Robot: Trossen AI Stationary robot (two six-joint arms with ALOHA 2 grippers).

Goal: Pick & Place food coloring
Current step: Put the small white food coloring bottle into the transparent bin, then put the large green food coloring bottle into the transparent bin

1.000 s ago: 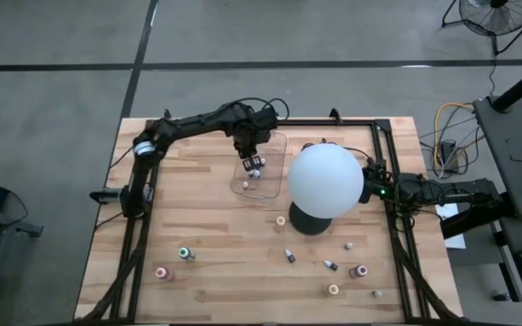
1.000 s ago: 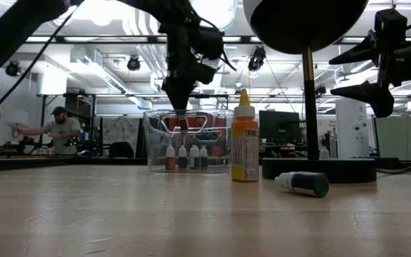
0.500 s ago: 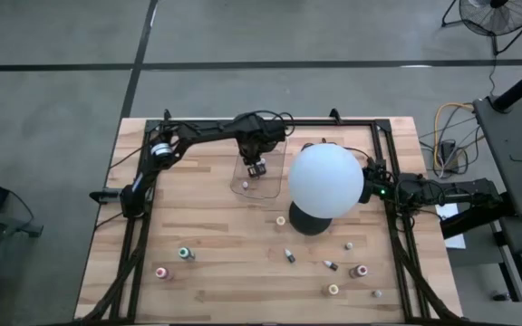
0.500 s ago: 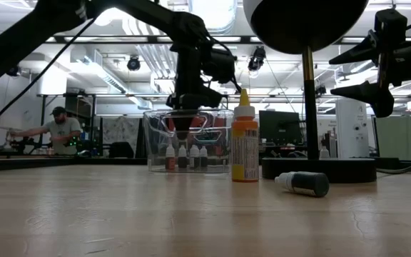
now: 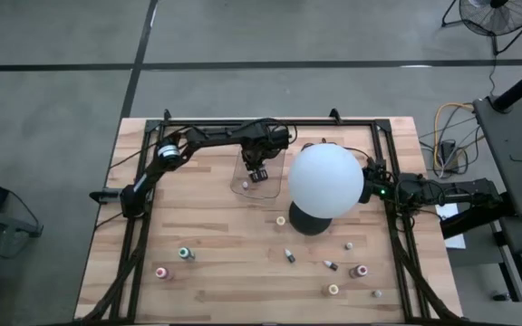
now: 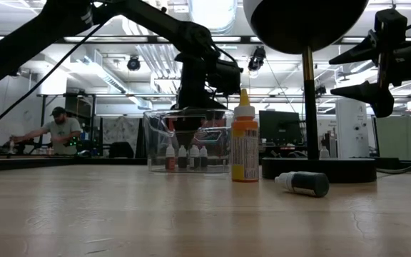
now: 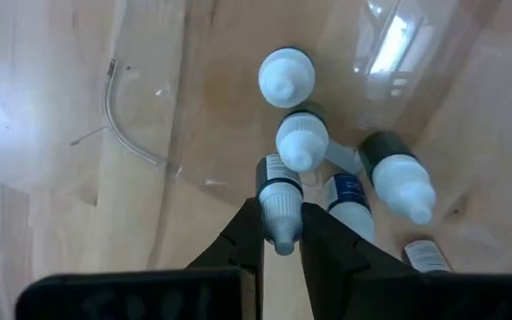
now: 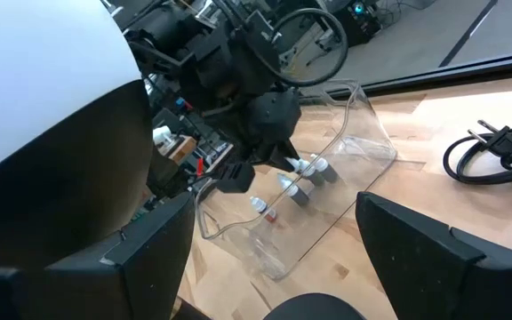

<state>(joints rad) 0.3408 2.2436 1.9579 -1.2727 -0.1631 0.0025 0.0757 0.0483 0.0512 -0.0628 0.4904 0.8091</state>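
Pale wooden planks make up the bench, framed by black rails, on a grey concrete floor; the low view looks into a workshop with ceiling lights where a person bends over a far table. One clear plastic tray sits at the back, beside one white globe on a black base. In the left wrist view, five bottles show inside the tray. Nine more bottles lie scattered on the front half. The left gripper is above the tray, clamped on a white-capped bottle whose long axis runs along the fingers, cap toward the palm. The right gripper waits at the right edge, jaws spread.
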